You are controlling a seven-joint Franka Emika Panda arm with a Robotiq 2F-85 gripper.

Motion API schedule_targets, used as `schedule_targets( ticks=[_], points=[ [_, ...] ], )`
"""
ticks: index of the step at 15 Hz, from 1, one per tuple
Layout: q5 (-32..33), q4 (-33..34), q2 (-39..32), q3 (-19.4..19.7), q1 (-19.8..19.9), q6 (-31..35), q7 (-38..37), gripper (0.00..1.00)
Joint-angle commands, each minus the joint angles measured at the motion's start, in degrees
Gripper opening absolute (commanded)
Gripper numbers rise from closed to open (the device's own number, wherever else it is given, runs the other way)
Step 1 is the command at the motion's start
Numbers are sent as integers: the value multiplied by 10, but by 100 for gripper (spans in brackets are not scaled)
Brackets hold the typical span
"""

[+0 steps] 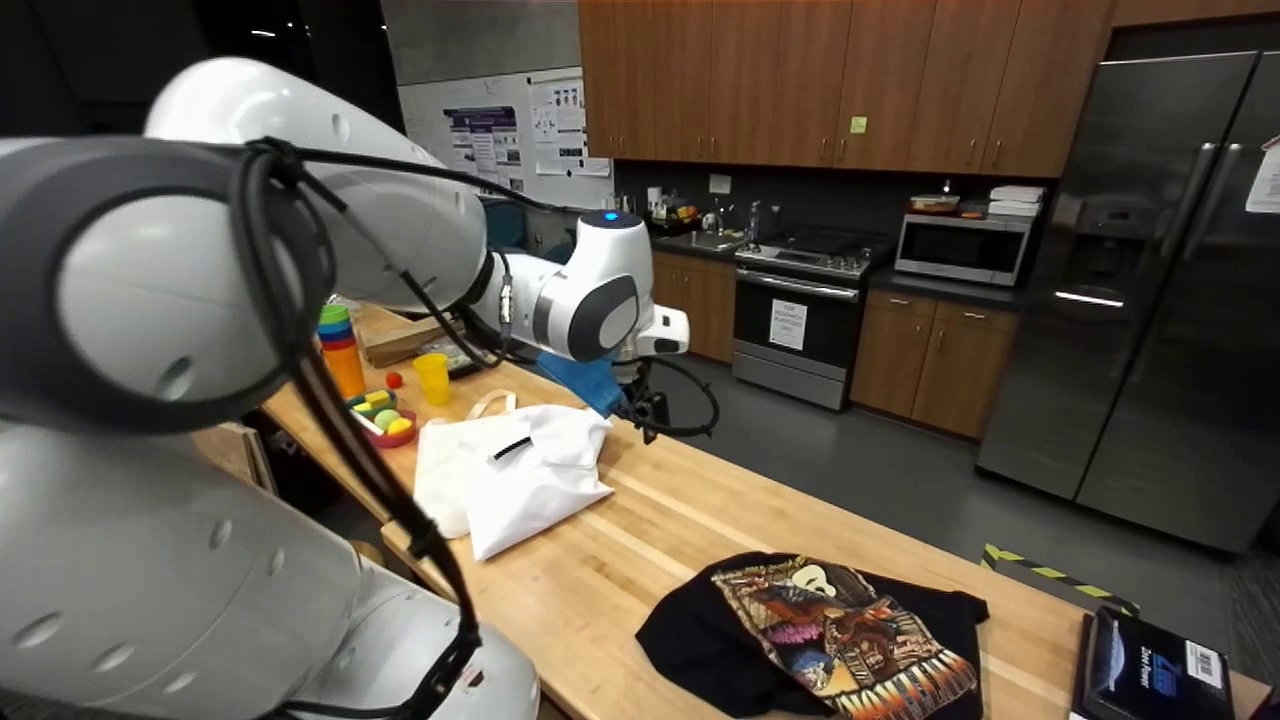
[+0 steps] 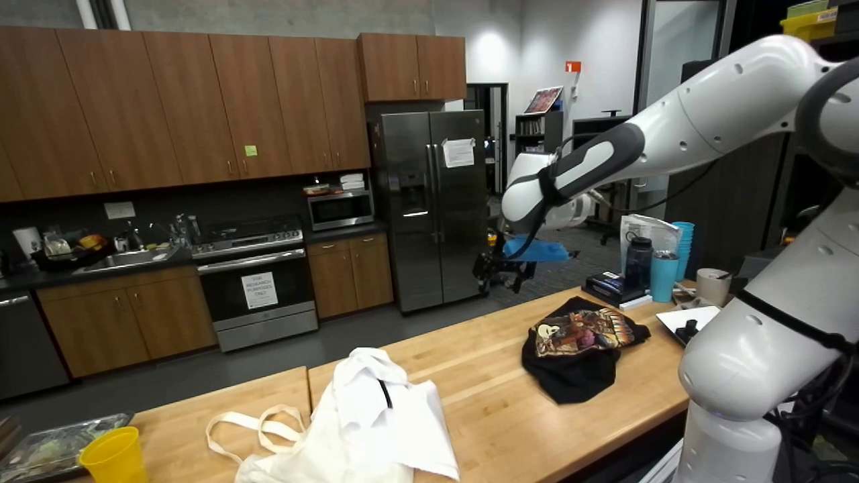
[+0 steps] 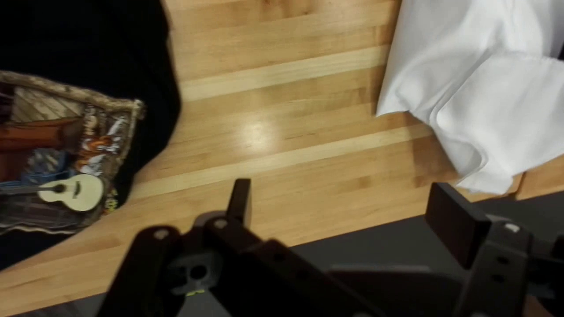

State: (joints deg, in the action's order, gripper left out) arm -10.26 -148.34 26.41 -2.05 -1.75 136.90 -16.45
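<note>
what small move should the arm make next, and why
I would probably ease the tool a little inward over the table before lowering it: in the wrist view its open jaws hold nothing, the table's edge crosses the gap between them, and the white cloth and black shirt lie toward opposite sides of the picture.

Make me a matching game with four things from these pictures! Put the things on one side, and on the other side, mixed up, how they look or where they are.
Things:
1. tool
2. shirt
3. white cloth
4. cup

Clues:
A. partly on top of the cream bag
B. yellow
C. open and holding nothing
D. black with a colourful print

Right pairs: 1-C, 2-D, 3-A, 4-B
</note>
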Motion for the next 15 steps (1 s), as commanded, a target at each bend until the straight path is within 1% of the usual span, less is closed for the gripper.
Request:
schedule_targets(
  ticks=[1,4,5,7,8,9,11,13,14,15],
  points=[
    [3,-40,104,45,71,-66,-15,100],
    [5,-87,164,93,145,-89,-8,100],
    [-6,-107,173,111,161,-83,-4,100],
    [-18,-128,157,127,189,-51,-10,100],
    [-22,-130,142,124,197,-45,-25,100],
    [-29,-116,120,125,197,-42,-28,100],
    [-46,-123,113,114,192,-27,-44,100],
    [-77,-122,89,98,174,2,-68,100],
    [-79,-122,65,85,171,20,-79,100],
    [-65,-114,41,70,180,43,-95,100]
  ],
)
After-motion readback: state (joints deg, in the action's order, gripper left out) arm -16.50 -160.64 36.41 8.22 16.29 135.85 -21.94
